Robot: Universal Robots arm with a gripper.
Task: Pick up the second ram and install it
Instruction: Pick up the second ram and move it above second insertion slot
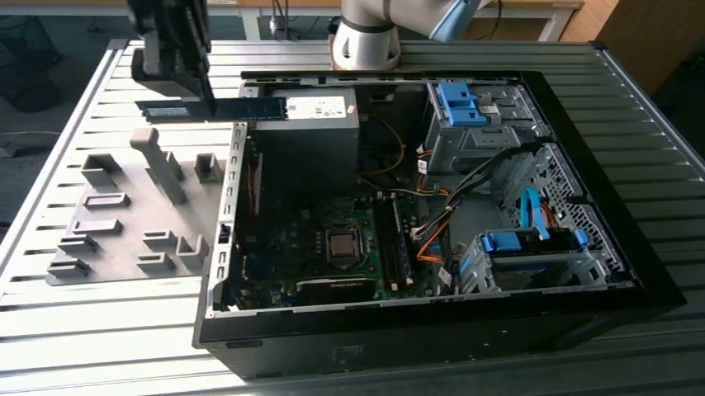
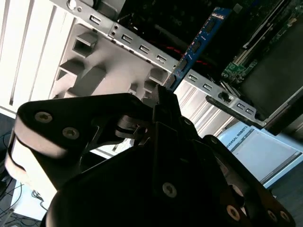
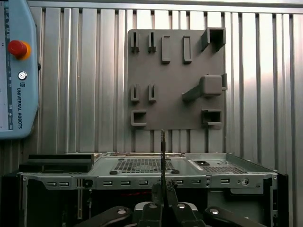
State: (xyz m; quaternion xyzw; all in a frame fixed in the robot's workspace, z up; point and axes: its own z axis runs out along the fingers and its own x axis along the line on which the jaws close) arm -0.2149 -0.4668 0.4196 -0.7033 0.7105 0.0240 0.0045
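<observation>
My black metal gripper (image 1: 204, 92) is pinched tight on the long, thin blue-green ram stick (image 1: 251, 108), held level in the air over the side wall of the open black computer case (image 1: 441, 330), prob so it won't tip or slip.
</observation>
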